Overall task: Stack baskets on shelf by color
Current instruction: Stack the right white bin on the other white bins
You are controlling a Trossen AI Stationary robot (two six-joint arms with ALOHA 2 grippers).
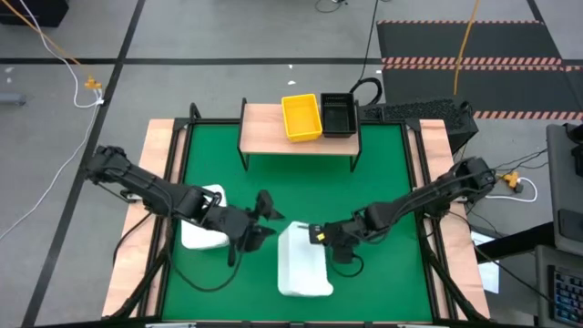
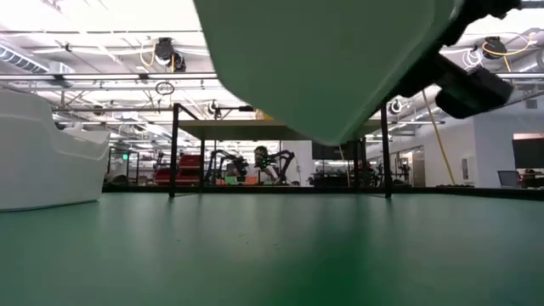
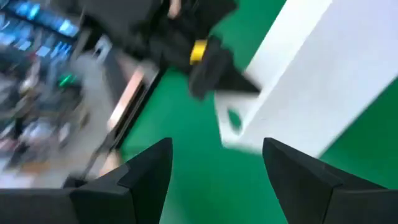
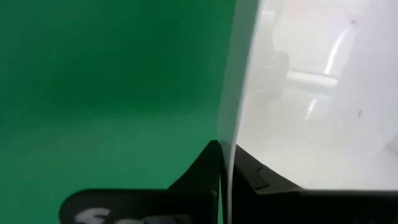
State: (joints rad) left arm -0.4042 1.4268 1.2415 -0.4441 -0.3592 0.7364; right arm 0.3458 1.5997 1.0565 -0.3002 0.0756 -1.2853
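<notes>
Above the mat (image 1: 273, 182), right tool (image 4: 227, 163) pinches white basket's (image 1: 302, 262) rim.

Shelf (image 1: 273, 123) at far edge of mat (image 1: 383, 182); two baskets side by side on its right half, touching. Near side: one basket (image 1: 302, 262) w/ rim pinched betw. right gripper (image 1: 321, 237) jaws, lifted off mat. Second basket (image 1: 202, 232) left of it, under left arm. Left gripper (image 1: 264, 219) betw. the two, jaws apart, pointing at held basket.

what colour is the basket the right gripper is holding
White. The basket clamped by the right gripper shows best in the high view.
</notes>
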